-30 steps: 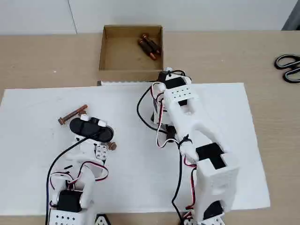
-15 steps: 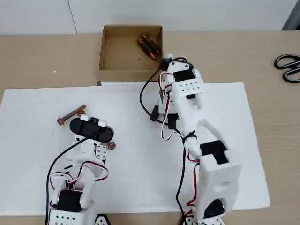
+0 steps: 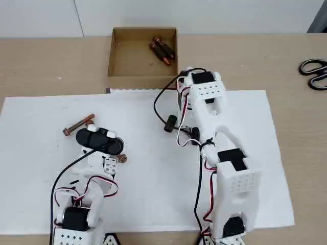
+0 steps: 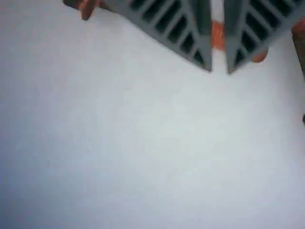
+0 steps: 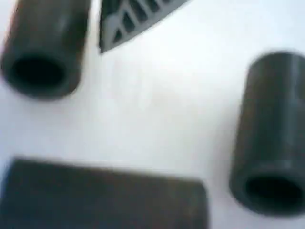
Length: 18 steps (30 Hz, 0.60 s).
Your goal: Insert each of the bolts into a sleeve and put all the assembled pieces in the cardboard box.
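At the far side of the table (image 3: 46, 61) sits the cardboard box (image 3: 127, 58), with two assembled pieces (image 3: 162, 50) lying side by side toward its far right corner in the high view (each a bolt in its sleeve). White paper (image 3: 143, 194) covers the table in front of the box.

The left arm (image 3: 92, 158) is over the near left part of the paper. The left gripper (image 4: 219, 71) has its jaws pinched almost together, with only a thin slit between them. A bolt (image 4: 217, 38) shows in that slit, and its end pokes out beside one finger (image 4: 243, 38). A second bolt (image 3: 79, 125) lies loose on the paper just beyond this arm.

The right arm (image 3: 225, 153) stretches up the paper, and its wrist is near the box's near right corner. A black sleeve (image 3: 170, 123) lies on the paper just beside it. A grey part of the right gripper (image 5: 128, 21) hangs over three sleeves on the paper, that one among them. Two of them (image 5: 45, 52) (image 5: 271, 133) show their open ends, and the third (image 5: 105, 195) is seen side-on. I cannot tell how wide this gripper is open.

A pair of scissors (image 3: 314, 74) lies at the table's right edge.
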{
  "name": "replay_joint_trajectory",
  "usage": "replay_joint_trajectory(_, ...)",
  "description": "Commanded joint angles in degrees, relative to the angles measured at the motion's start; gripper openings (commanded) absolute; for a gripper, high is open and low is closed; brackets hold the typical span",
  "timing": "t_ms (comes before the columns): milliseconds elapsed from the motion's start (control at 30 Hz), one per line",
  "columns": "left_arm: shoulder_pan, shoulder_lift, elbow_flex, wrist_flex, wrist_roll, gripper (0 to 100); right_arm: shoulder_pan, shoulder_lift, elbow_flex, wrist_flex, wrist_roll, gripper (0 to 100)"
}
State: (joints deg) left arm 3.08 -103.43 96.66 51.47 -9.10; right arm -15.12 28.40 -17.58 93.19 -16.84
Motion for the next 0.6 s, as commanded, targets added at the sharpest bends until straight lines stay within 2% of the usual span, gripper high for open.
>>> replay_joint_trajectory(0, -0.26, -0.62, -0.31, 0.26, -0.26, 1, 0.40, -0.57, -2.64, 2.15, 0.44, 24.5)
replay_joint_trajectory(167, -0.26, -0.62, -0.31, 0.26, -0.35, 1, -1.71, -2.59, -2.90, 2.24, 0.53, 24.4)
replay_joint_trajectory(367, -0.26, -0.62, -0.31, 0.26, -0.35, 1, -7.16, -13.85, -2.90, 2.33, 0.53, 24.4)
replay_joint_trajectory(567, -0.26, -0.62, -0.31, 0.26, -0.35, 1, -7.25, -23.34, -0.09, 3.47, 0.53, 24.4)
